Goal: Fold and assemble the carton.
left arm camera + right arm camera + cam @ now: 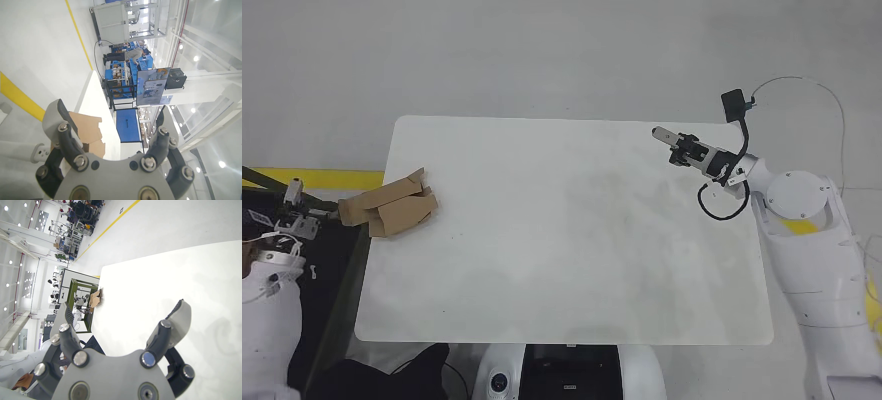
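The carton (pixel 394 207) is brown cardboard, partly folded with loose flaps. It lies at the left edge of the white table (pixel 572 250), one end sticking out past the edge. My left gripper (pixel 327 212) hovers off the table just beside that end. In the left wrist view it (pixel 111 108) is open, and the carton (pixel 88 128) lies close behind one finger (pixel 62 115). My right gripper (pixel 664 136) is open above the table's far right corner, nothing between its fingers. From the right wrist view (pixel 122 304) the carton (pixel 96 298) is small and far across the table (pixel 160 275).
The table's wide middle and right side are bare white surface. A dark frame (pixel 337 290) stands close against the table's left edge, below the left gripper. A black cable (pixel 717 205) loops at the right arm's wrist.
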Action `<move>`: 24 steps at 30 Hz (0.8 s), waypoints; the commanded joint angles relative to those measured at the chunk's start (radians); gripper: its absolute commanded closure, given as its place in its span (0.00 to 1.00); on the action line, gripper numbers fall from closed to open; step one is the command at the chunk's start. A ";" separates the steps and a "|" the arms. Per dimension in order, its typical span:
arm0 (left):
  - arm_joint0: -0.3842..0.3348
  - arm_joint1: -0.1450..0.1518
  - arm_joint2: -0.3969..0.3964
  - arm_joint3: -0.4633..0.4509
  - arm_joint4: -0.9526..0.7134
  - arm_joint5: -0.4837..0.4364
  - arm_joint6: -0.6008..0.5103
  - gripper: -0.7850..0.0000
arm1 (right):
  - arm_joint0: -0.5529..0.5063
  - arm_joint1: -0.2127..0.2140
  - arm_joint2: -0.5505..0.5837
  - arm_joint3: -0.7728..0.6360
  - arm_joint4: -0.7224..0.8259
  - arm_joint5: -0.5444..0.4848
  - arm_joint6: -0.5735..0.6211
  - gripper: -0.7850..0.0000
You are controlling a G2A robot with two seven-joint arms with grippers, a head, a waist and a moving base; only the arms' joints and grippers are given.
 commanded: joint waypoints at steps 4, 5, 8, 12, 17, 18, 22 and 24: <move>-0.053 0.003 0.015 0.119 0.096 -0.019 0.082 0.00 | 0.000 0.000 0.000 0.000 0.000 0.000 0.000 0.00; -0.062 0.004 0.018 0.138 0.113 -0.021 0.099 0.00 | 0.000 0.000 0.000 0.000 0.000 0.000 0.000 0.00; -0.085 0.006 0.030 0.184 0.170 -0.028 0.136 0.00 | 0.000 0.000 0.000 0.000 0.000 0.000 0.000 0.00; -0.118 0.001 0.064 0.220 0.242 -0.033 0.142 0.00 | 0.000 0.000 0.000 0.000 0.000 0.000 0.000 0.00; -0.152 -0.015 0.097 0.251 0.264 -0.051 0.101 0.00 | 0.000 0.000 0.000 0.000 0.000 0.000 0.000 0.00; -0.157 -0.017 0.102 0.256 0.269 -0.055 0.092 0.00 | 0.000 0.000 0.000 0.000 0.000 0.000 0.000 0.00; -0.170 -0.019 0.113 0.273 0.285 -0.080 0.058 0.00 | 0.000 0.000 0.000 0.000 0.000 0.000 0.000 0.00; -0.173 -0.018 0.114 0.281 0.293 -0.092 0.049 0.00 | 0.000 0.000 0.000 0.000 0.000 0.000 0.000 0.00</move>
